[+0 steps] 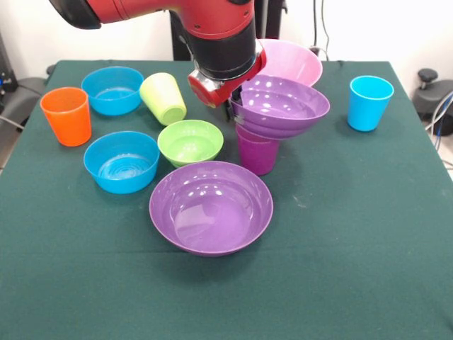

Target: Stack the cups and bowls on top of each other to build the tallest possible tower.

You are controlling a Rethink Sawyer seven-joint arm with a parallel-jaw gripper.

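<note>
The purple cup [256,152] stands near table centre with a wide purple bowl [280,106] held above it, tilted, its rim overhanging the cup all round. The gripper [232,106] hangs at the bowl's 9 o'clock rim, pinching it; the claw is closed and holding.

Level the bowl before release, centring its base over the cup mouth.

The pink bowl [291,60] touches or nearly touches at 12 o'clock; the green bowl [190,142] lies near at 8 o'clock. The second purple bowl [211,207] sits at 7 o'clock. Open cloth extends toward 3 to 5 o'clock; withdraw upward.
</note>
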